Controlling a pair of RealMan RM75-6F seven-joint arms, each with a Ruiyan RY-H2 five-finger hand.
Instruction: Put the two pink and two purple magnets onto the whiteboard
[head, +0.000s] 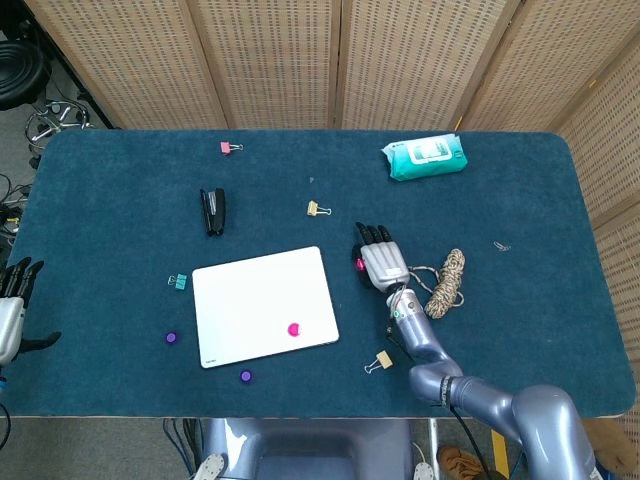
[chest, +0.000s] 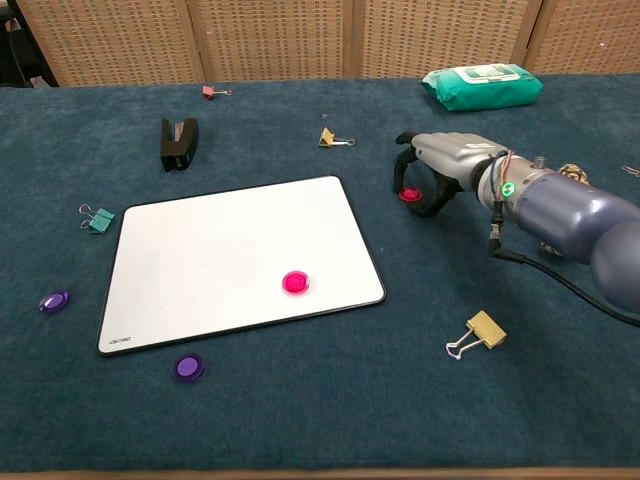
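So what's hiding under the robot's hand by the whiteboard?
A pink magnet peeks out beneath the right hand, between its curled fingers. Whether the fingers actually touch it is hidden.
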